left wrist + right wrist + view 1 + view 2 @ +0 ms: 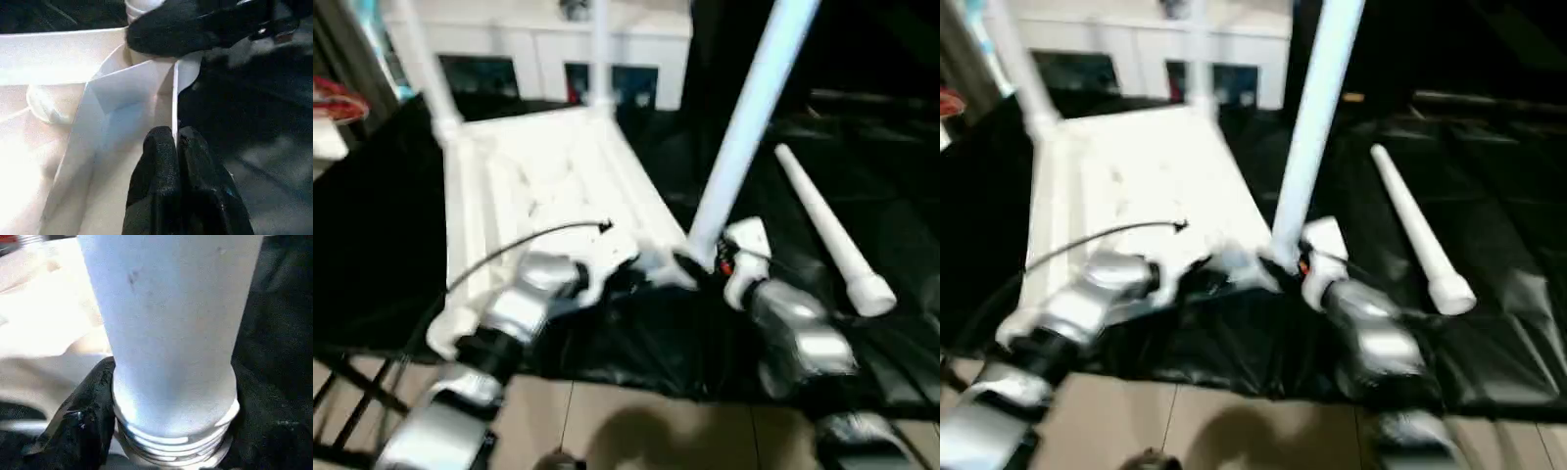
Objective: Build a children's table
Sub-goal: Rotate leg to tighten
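The right claw was clamped on the bottom of a long white round plastic leg, which stood tilted up toward the top of the frame at the near right corner of the white plastic tabletop. The left claw pinched the thin edge of that tabletop, its black fingers squeezed together. The tabletop lay upside down in the middle left on a black cloth. Two more white legs stood at its far corners. Another white leg lay flat on the right.

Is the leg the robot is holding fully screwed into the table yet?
Not yet. The leg leans in the tabletop's near corner, and the right wrist view shows its threads exposed.
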{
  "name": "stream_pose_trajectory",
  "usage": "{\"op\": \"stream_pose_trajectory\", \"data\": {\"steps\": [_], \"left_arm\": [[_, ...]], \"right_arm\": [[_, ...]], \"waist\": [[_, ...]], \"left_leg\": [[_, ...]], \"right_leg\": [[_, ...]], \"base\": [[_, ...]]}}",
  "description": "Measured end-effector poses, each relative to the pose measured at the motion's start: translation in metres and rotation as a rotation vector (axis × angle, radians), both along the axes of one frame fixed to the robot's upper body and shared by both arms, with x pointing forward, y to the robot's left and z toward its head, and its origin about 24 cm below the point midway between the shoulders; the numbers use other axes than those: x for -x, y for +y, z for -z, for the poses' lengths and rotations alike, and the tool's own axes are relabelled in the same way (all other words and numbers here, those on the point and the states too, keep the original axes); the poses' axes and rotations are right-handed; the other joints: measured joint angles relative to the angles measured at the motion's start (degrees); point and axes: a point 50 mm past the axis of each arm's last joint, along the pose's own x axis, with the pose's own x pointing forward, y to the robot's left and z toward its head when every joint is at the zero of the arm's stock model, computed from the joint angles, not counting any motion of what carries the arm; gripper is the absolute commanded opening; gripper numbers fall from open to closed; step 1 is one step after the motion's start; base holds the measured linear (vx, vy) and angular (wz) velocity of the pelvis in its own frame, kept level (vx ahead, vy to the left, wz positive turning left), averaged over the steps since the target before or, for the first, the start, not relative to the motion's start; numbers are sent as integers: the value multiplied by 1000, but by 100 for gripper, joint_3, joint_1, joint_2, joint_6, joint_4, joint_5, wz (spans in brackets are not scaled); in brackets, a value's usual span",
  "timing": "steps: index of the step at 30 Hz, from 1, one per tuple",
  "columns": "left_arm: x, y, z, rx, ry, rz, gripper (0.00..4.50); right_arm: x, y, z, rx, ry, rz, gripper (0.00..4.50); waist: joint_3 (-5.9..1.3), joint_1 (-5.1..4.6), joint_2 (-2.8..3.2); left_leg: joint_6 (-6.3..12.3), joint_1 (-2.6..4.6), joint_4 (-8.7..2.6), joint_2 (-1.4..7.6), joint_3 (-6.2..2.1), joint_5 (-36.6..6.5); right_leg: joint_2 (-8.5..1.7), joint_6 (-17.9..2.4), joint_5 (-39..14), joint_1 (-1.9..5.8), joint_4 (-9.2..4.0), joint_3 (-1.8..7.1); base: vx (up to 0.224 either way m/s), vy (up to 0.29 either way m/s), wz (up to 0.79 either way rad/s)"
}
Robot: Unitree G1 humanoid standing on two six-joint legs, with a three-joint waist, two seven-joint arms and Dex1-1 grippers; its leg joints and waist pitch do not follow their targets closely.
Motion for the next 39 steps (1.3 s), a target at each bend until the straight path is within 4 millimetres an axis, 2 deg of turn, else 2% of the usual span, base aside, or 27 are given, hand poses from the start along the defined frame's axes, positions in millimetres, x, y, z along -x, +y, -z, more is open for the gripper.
{"op": "stream_pose_trajectory", "data": {"steps": [2, 3, 4, 9, 11, 16, 22, 28, 33, 38, 39], "left_arm": [[0, 0, 0, -8, -12, 1, 0], [0, 0, 0, -10, -15, 3, 0], [0, -1, 0, -10, -16, 5, 0], [3, 3, 0, -14, -29, 24, 0], [4, 4, 0, -16, -30, 38, 0], [10, 15, -2, -31, -23, 158, 0], [16, 27, -3, -34, 5, 254, 0], [24, 43, -5, -41, 75, 391, 0], [29, 48, -5, -47, 116, 484, 0], [30, 50, -5, -52, 134, 519, 0], [30, 50, -5, -54, 137, 524, 0]], "right_arm": [[-1, 1, 1, -7, -8, 12, 281], [0, 1, 1, -10, -12, 14, 315], [0, 1, 1, -11, -13, 14, 315], [0, 3, 0, -80, -18, -9, 378], [1, 3, -1, -80, -23, -24, 386], [10, -7, -2, 9, -41, -229, 386], [24, -20, -5, 66, -21, -458, 386], [43, -31, -11, 99, 19, -724, 386], [51, -27, -15, 118, 46, -893, 386], [53, -26, -18, 131, 64, -966, 386], [54, -26, -18, 133, 66, -975, 370]], "waist": [[-2, 6, 0], [-2, 11, -1], [-2, 11, -1], [-2, -13, 3], [-2, -11, 5], [-2, 81, 6], [-1, 109, 6], [-1, 196, 7], [0, 259, 7], [0, 270, 6], [0, 269, 6]], "left_leg": [[0, -1, -5, 0, 0, 0], [0, -2, -6, 0, -1, 0], [0, -2, -6, 0, 0, 0], [1, -1, -13, 0, 0, -1], [0, -2, -20, -1, 0, 0], [0, -9, -36, -3, 1, -1], [1, -13, -35, -4, 1, -2], [2, -12, -36, -2, 2, -2], [2, -12, -30, -3, 3, -2], [2, -11, -27, -4, 3, -2], [2, -11, -27, -3, 3, -2]], "right_leg": [[0, 0, 0, 0, 0, -1], [0, 0, 0, 0, -1, -2], [0, 0, 0, 0, -1, -1], [0, 4, -2, -2, -2, -1], [0, 6, -4, -4, -3, -1], [0, 16, -12, -8, -11, -3], [-1, 14, -11, -7, -16, -4], [0, 15, -12, -6, -17, -5], [-2, 14, -11, -3, -16, -2], [-2, 12, -10, -2, -14, -2], [-2, 12, -10, -3, -13, -2]], "base": [[0, 0, 0], [0, 0, 0], [0, 0, 0], [0, 0, 0], [0, 0, 0], [0, 0, 0], [0, 0, 0], [0, 0, 0], [0, 0, 0], [0, 0, 0], [0, 0, 0]]}}
